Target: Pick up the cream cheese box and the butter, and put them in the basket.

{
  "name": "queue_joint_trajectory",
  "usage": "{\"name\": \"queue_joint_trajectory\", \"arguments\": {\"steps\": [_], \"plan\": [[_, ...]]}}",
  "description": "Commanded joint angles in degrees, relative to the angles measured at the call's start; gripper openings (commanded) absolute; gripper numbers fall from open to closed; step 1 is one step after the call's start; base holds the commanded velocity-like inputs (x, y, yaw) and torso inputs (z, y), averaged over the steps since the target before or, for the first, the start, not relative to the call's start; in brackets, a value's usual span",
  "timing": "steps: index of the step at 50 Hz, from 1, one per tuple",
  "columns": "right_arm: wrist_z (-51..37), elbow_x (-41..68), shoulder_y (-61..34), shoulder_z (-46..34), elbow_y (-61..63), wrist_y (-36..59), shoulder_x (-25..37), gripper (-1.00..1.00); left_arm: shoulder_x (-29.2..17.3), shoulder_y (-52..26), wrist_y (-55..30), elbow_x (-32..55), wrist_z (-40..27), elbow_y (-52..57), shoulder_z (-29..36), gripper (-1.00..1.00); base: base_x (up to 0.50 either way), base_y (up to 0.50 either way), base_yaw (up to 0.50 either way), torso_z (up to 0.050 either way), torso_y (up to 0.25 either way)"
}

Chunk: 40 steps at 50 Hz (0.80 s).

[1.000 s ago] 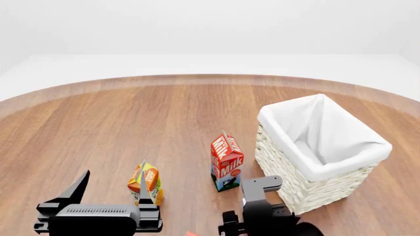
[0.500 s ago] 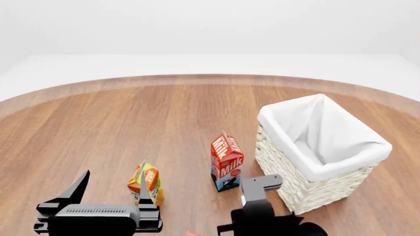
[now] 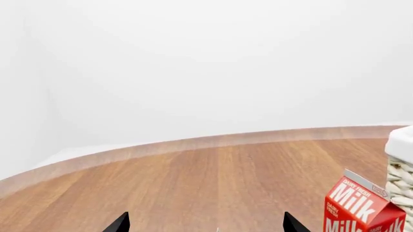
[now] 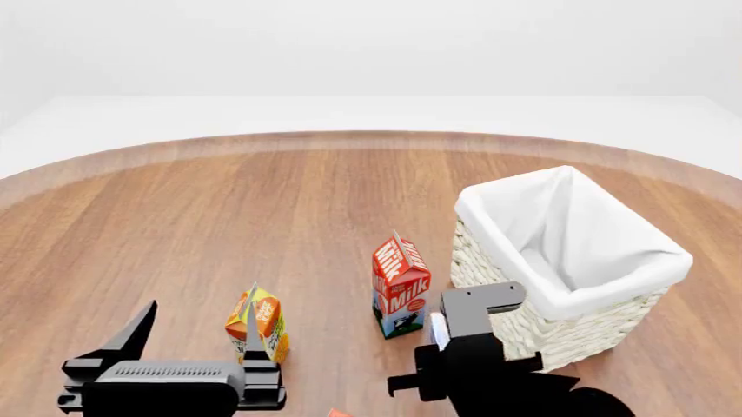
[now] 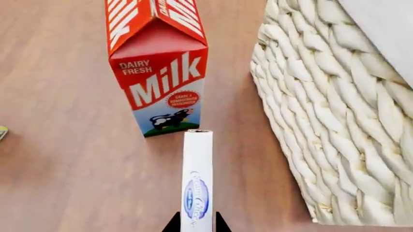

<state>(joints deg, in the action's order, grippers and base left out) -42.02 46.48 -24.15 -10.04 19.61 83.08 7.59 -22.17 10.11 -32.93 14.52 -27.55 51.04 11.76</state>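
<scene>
Right gripper (image 5: 197,228): jaws clamped on the thin, flat cream cheese box (image 5: 197,186), held above the wood table (image 4: 232,217)
Left gripper (image 4: 191,339): jaws spread, empty
Neighbours: gabled milk carton (image 5: 158,63); chunky woven basket (image 5: 322,121) with smooth cloth liner beside it
Butter: not visible

Woven wicker basket (image 4: 527,330), cloth liner; wood-grain table (image 4: 232,217).
</scene>
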Motion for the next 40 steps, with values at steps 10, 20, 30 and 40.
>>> {"name": "queue_joint_trajectory", "arguments": {"steps": [10,20,30,40], "plan": [[-18.0,22.1,-4.1,6.7,9.4,6.3,1.7,-1.0,-0.3,-0.4,-0.1,0.4,-0.4,-0.1,0.4,1.0,0.0,0.0,0.0,0.0,0.0],[-32.1,40.3,-8.1,7.9,8.8,5.5,3.4,-1.0,-0.6,-0.1,0.1,0.4,-0.7,0.1,0.4,1.0,0.0,0.0,0.0,0.0,0.0],[-41.9,52.0,-13.4,5.8,8.2,2.3,6.1,-1.0,-0.6,-0.3,0.2,0.5,-0.9,-0.2,0.7,1.0,0.0,0.0,0.0,0.0,0.001],[-46.7,57.5,-17.8,2.4,8.1,-1.1,8.5,-1.0,-0.9,-0.1,0.4,0.6,-1.1,0.0,0.7,1.0,0.0,0.0,0.0,0.0,0.0]]}}
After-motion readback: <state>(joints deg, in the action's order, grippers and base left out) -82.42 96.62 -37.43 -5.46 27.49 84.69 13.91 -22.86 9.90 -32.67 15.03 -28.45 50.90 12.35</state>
